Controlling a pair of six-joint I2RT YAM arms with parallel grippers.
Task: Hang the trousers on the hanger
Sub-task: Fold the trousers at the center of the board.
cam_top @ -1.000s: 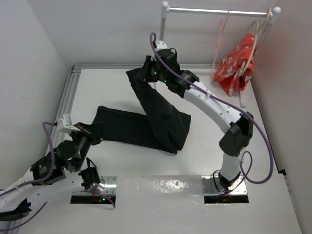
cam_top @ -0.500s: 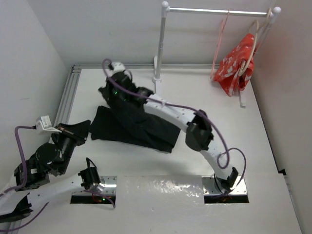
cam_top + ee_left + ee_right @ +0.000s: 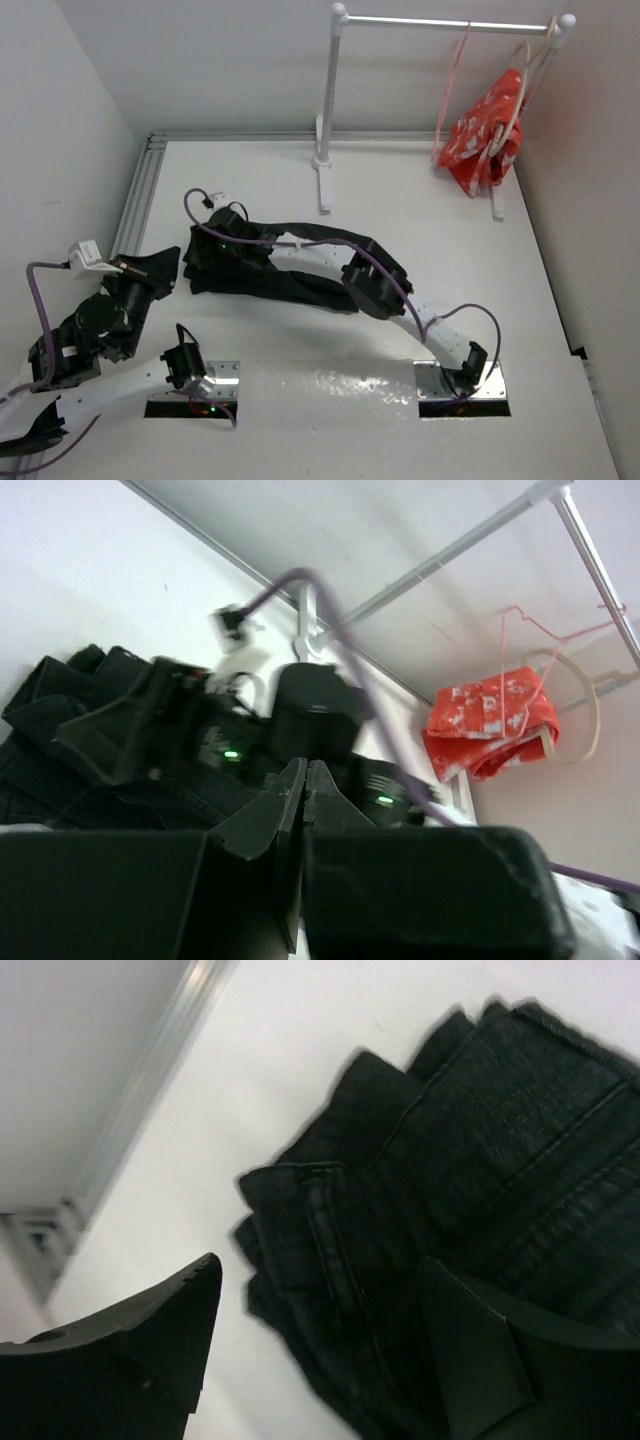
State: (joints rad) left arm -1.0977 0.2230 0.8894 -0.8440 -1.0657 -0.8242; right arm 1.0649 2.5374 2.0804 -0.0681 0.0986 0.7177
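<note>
Your right gripper (image 3: 320,1270) hangs spread wide over the folded trousers (image 3: 250,282), which lie left of centre on the table (image 3: 420,230); it grips nothing. Lower it onto the waistband edge and pinch one firm fold before lifting. Your left gripper (image 3: 303,780) is clenched empty just left of the pile. The hanger (image 3: 449,95) hangs far right. Your right arm hides much of the cloth, and the wrist views are blurred.
</note>
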